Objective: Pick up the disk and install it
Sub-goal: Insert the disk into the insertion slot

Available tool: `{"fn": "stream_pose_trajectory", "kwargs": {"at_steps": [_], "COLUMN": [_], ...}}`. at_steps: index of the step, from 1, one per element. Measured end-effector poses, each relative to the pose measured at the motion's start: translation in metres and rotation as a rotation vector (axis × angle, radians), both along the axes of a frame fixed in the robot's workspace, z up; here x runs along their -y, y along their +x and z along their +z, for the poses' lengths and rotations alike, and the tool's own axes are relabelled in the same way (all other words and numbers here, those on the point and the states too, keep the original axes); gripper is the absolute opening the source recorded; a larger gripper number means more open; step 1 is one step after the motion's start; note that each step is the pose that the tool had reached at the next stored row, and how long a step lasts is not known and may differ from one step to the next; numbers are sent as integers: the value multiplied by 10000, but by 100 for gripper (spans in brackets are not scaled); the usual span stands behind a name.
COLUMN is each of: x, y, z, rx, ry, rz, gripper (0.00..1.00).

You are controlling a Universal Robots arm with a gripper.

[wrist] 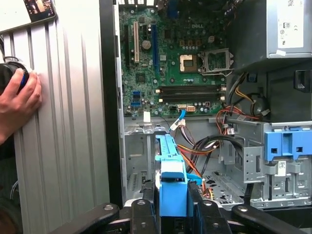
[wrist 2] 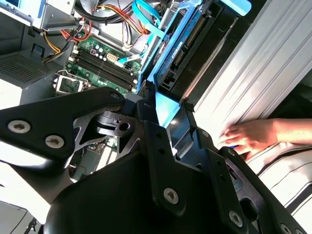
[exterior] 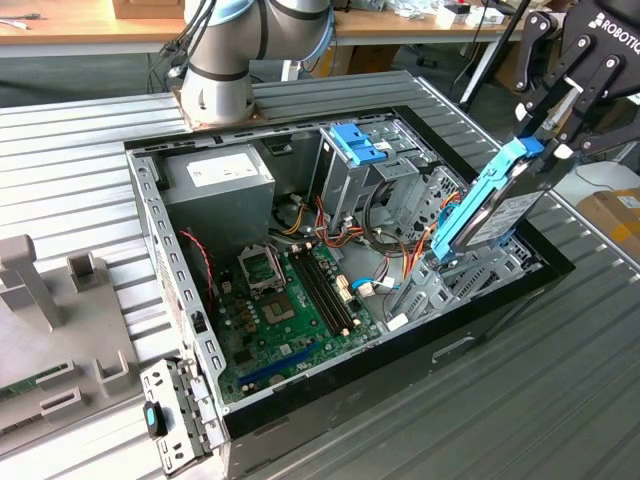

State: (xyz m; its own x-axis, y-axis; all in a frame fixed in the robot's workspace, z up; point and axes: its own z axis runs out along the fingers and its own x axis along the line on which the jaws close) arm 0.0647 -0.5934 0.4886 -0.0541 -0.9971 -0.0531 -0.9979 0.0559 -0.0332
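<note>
The disk (exterior: 495, 215), a grey drive in bright blue rails, stands tilted on edge at the exterior view's right. Its lower end reaches into the metal drive bay (exterior: 470, 275) of the open computer case. My black gripper (exterior: 545, 135) is shut on the disk's upper end. The first wrist view looks down the disk's blue rail (wrist: 170, 165), which runs from between my fingers (wrist: 146, 204) toward the bay. In the second wrist view the disk (wrist 2: 187, 34) extends away from the gripper (wrist 2: 163, 105), its dark underside showing.
The case (exterior: 400, 350) lies open with a green motherboard (exterior: 290, 300), a grey power-supply box (exterior: 220, 175) and a metal cage with a blue latch (exterior: 357, 143). Loose cables lie beside the bay. A person's hand (wrist 2: 248, 136) rests on the ribbed table beside the case.
</note>
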Motion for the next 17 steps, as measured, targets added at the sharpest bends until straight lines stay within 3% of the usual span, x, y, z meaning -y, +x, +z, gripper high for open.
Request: {"fn": "stream_pose_trajectory", "kwargs": {"at_steps": [10, 17], "x": [13, 16], "y": [0, 0], "z": [-219, -247], "rx": [152, 160], "ry": [-3, 4], "rz": [97, 535], "gripper": [36, 36]}}
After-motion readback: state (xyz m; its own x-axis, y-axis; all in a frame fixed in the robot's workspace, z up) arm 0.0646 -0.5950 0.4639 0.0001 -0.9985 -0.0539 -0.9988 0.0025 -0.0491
